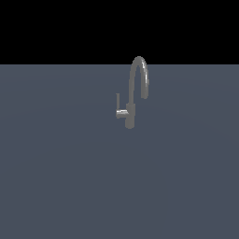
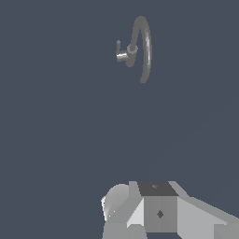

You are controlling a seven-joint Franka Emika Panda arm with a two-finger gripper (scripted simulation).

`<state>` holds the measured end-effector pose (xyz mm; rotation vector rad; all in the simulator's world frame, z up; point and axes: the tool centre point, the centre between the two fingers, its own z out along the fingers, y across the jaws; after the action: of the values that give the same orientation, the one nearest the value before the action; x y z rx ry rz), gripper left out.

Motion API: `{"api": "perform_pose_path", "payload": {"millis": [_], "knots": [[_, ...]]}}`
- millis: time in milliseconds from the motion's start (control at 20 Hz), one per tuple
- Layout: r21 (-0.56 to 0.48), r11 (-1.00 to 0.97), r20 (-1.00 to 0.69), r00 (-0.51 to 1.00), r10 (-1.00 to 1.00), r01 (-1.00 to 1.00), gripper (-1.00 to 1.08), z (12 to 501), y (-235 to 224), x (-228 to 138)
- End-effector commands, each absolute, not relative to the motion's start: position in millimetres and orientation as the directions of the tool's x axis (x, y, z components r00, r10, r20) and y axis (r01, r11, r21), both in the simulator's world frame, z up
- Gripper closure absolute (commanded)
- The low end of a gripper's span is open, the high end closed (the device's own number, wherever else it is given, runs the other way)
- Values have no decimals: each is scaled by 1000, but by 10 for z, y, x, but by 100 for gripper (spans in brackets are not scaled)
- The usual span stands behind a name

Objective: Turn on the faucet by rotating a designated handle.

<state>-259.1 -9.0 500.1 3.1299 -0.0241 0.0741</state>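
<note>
Faucet [image 1: 130, 114] stands alone on flat grey-blue surface [image 1: 56, 186]; short upright body, tall arched gooseneck spout curving over toward exterior view's right of body; handle [image 1: 119, 108] on short horizontal stub at faucet's side toward exterior view's left, thin lever pointing up, L-shaped; arm absent from exterior view; wrist view shows faucet [image 2: 140, 46] from above, handle [image 2: 120, 52] beside body; part of gripper [image 2: 154, 212] at frame edge, well apart from faucet; fingers hidden, cannot tell if spread or pressed together.
</note>
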Motion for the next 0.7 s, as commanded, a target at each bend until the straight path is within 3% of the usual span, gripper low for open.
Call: {"api": "perform_pose_path", "payload": {"millis": [0, 650], "knots": [[10, -1000, 47, 999, -15, -16, 108, 5001, -90, -2591], [11, -998, 28, 998, -60, -61, 108, 4979, -147, -2690]]}}
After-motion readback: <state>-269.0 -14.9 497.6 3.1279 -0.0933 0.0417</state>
